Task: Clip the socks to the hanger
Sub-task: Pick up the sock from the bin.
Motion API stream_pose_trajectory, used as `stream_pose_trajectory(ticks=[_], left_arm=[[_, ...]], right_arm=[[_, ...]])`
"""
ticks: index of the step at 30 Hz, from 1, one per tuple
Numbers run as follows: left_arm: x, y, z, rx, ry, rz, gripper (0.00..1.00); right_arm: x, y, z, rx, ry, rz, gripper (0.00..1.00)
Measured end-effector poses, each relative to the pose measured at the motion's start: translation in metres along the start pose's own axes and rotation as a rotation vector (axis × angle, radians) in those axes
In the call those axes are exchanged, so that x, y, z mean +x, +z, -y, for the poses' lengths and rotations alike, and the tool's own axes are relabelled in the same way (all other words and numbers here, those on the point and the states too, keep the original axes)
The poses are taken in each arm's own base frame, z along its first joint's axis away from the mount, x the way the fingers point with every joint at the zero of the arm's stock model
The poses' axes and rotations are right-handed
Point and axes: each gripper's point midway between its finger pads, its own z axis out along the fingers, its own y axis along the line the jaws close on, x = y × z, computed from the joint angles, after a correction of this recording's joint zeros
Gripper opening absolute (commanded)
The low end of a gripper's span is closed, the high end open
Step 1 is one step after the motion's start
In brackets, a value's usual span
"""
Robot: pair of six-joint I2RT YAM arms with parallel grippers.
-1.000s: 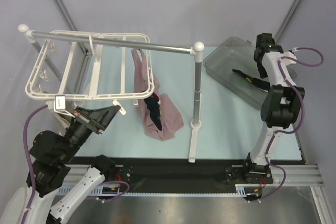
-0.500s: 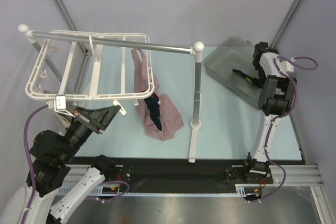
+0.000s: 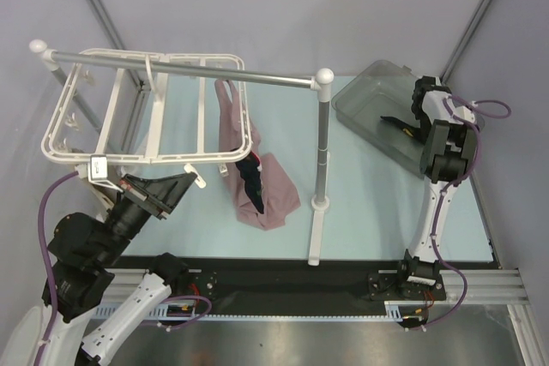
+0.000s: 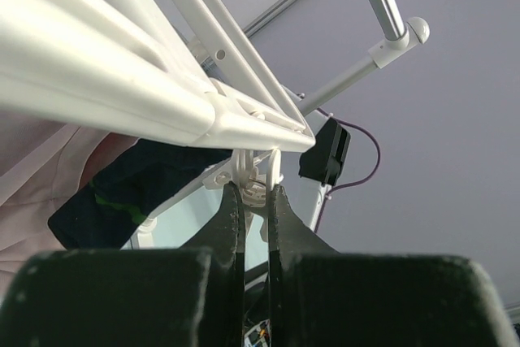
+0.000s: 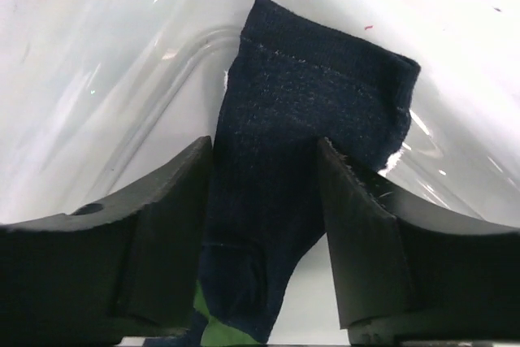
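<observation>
Jaws, right: spread wide on the right gripper [image 5: 264,148], one finger on either side of the loose sock [image 5: 317,95], not yet pressing it.
Jaws, left: the left gripper [image 4: 253,194] is clenched on a small clip [image 4: 257,170] at the near edge of the hanger [image 4: 122,95].
Loose sock's place: in the clear bin [image 3: 360,102], well right of the hanger, past the rail stand [image 3: 322,143].
Second sock [image 3: 250,179]: below the hanger's right end, against the pink cloth [image 3: 274,199].
Doing it well: lower until the fingers bracket the cuff, close near the hem, then lift clear of the bin wall.
Hard to tell: whether the clip is squeezed open, and whether the second sock is clipped. The loose sock's toe is cut off.
</observation>
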Motion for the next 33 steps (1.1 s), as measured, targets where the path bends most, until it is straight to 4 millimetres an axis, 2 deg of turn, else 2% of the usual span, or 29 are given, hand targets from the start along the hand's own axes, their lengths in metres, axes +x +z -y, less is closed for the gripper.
stream_pose_trajectory(ticks=[4, 7, 9, 12, 13, 14, 22, 24, 27, 30, 33], left_arm=[[0.0, 0.0, -0.001, -0.006, 0.001, 0.001, 0.0], [0.001, 0.0, -0.002, -0.01, 0.001, -0.001, 0.0], [0.001, 0.0, -0.002, -0.01, 0.001, -0.001, 0.0], [0.001, 0.0, -0.002, -0.01, 0.001, -0.001, 0.0], [0.001, 0.0, -0.002, -0.01, 0.001, -0.001, 0.0], [0.001, 0.0, -0.002, -0.01, 0.001, -0.001, 0.0], [0.0, 0.0, -0.004, -0.016, 0.0, 0.005, 0.0], [0.0, 0.0, -0.004, -0.019, 0.0, 0.005, 0.0], [0.001, 0.0, -0.007, -0.026, 0.0, 0.004, 0.0], [0.002, 0.001, -0.009, -0.033, 0.0, 0.004, 0.0], [0.003, 0.002, -0.011, -0.037, 0.0, 0.001, 0.0]], right_arm=[[-0.005, 0.006, 0.001, 0.013, 0.018, -0.009, 0.54], [-0.008, 0.009, 0.002, 0.02, 0.024, -0.016, 0.31], [-0.008, 0.011, 0.003, 0.022, 0.027, -0.022, 0.23], [-0.008, 0.013, 0.003, 0.014, 0.033, -0.019, 0.18], [-0.008, 0.013, 0.002, 0.011, 0.034, -0.018, 0.07], [-0.008, 0.013, 0.002, 0.007, 0.03, -0.018, 0.02], [-0.005, 0.001, -0.009, -0.079, -0.026, -0.033, 0.0], [-0.001, -0.009, -0.011, -0.126, -0.069, -0.047, 0.0], [-0.003, -0.036, -0.025, -0.248, -0.134, -0.077, 0.0], [-0.016, -0.076, -0.048, -0.412, -0.188, -0.1, 0.0], [-0.038, -0.129, -0.078, -0.676, -0.253, -0.14, 0.0]])
